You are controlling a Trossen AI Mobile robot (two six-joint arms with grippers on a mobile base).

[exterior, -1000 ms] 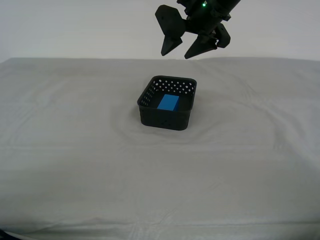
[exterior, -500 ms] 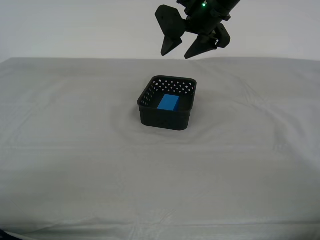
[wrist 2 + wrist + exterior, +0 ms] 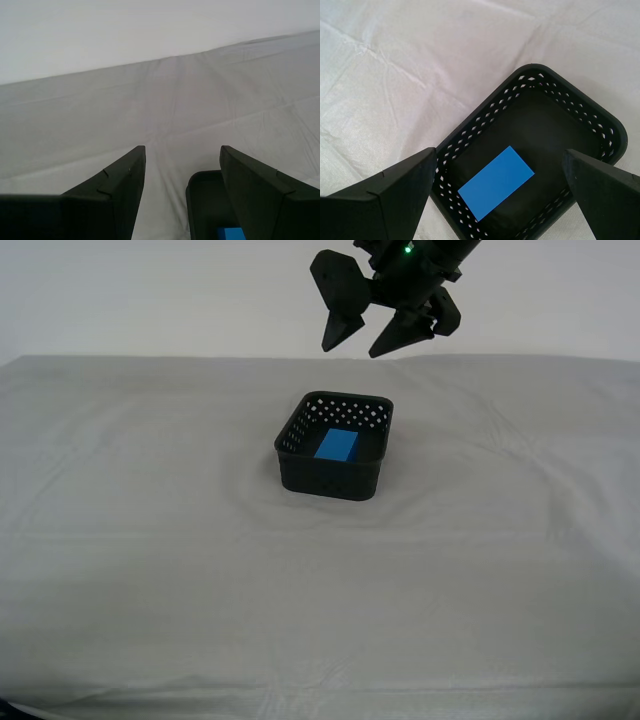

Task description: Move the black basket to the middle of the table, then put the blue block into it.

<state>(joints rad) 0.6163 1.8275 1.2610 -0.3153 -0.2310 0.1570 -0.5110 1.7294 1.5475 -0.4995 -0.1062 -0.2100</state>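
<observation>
Matte black wedge-shaped jaws, small green light [image 3: 408, 249]

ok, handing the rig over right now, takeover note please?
My first hand: open, empty, above the basket.
My second hand: open, empty, off the table, with the basket at the edge of its view.
The basket stands about mid-table; the block lies flat inside it.
Done: both steps, by the look of it.
Left: probably only to pull the arms back.
</observation>
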